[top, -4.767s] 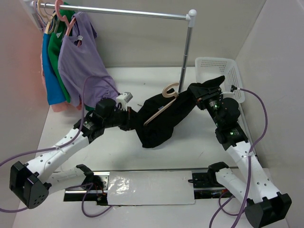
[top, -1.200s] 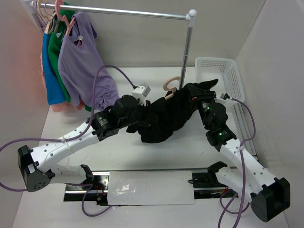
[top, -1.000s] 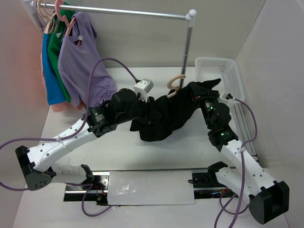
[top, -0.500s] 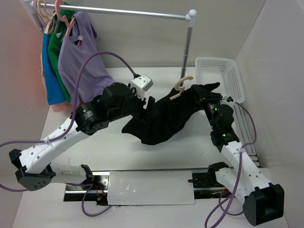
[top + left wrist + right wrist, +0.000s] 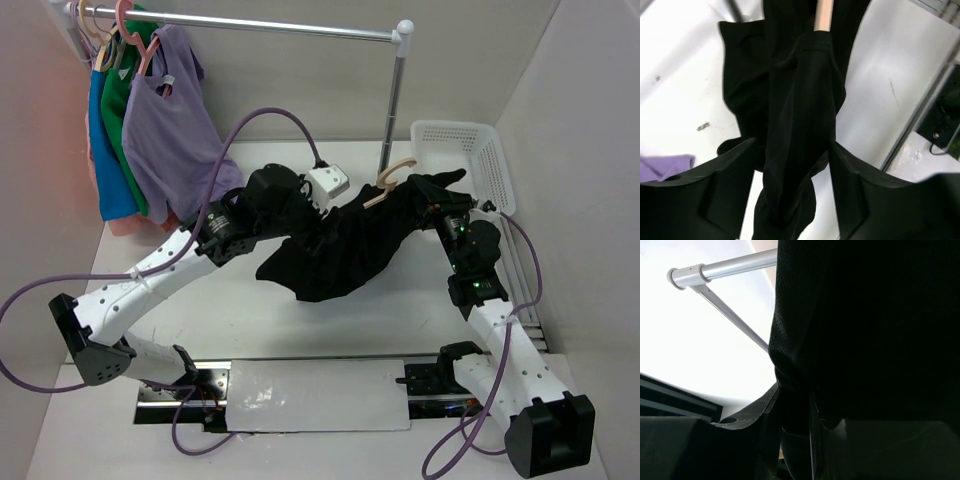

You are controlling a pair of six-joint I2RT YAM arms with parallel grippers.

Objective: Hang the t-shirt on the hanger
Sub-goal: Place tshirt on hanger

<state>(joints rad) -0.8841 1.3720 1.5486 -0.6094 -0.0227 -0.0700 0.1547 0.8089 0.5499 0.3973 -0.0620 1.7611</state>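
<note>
Left gripper [image 5: 792, 150] stands with its jaws spread wide. A long fold of the black t-shirt [image 5: 797, 100] hangs down between its fingers [image 5: 715, 185], loose rather than pinched. Just beyond the fingertips, one pale arm of the hanger [image 5: 823, 14] slides into the fabric.

From above, the left gripper [image 5: 318, 215] sits at the garment's upper left edge. The t-shirt [image 5: 345, 250] is lifted off the white table [image 5: 230, 310], strung between the two arms with its lower part sagging. The hanger [image 5: 393, 177] shows only its curved hook and part of one arm, poking out of the cloth's top edge near the rack's upright pole [image 5: 393, 110].

The right gripper [image 5: 792, 440] is clenched on a bunched edge of the t-shirt [image 5: 865, 330], which fills most of its wrist view. From above it holds the cloth's right end [image 5: 440, 207].

A white lattice basket [image 5: 480, 135] stands in the far right corner. Its mesh floor is visible, and a point of the shirt reaches past its left wall, over the basket.
</note>
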